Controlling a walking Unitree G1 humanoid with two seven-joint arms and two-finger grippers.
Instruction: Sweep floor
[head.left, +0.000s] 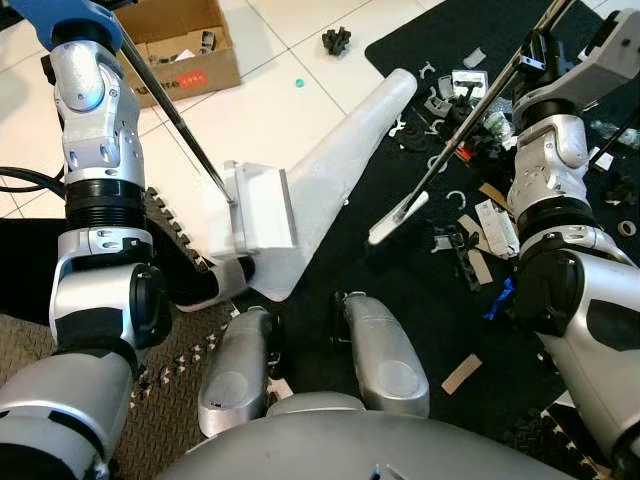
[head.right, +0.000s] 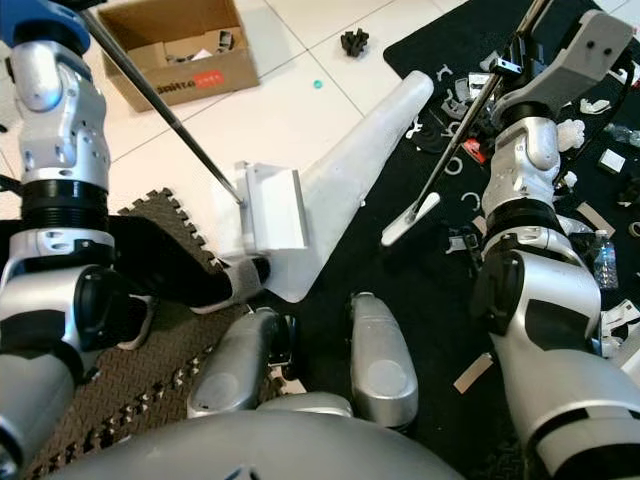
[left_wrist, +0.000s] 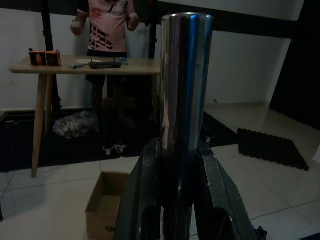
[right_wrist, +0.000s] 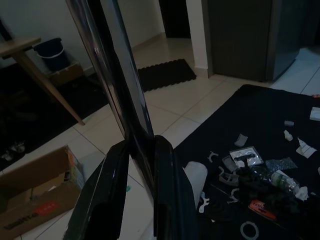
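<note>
White dustpan (head.left: 300, 190) sits at the edge of the black mat (head.left: 420, 290), broom (head.left: 398, 218) head out on the mat near scattered scraps (head.left: 470, 90). Left wrist: left hand (left_wrist: 182, 200) pinches the dustpan's shiny pole (left_wrist: 185, 85), person (left_wrist: 107, 25) behind a counter (left_wrist: 85, 66), box (left_wrist: 102, 210) below. Right wrist: right hand (right_wrist: 132, 195) clamps the broom handle (right_wrist: 112, 65).

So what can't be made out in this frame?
- Left pincer: in the eye views it is cut off by the top edge; the wrist view shows it clamped on the dustpan pole.
- Broom head: bristles too small to tell from the rug.
- Box label: too small to read.
- Litter pieces: mostly unidentifiable.
</note>
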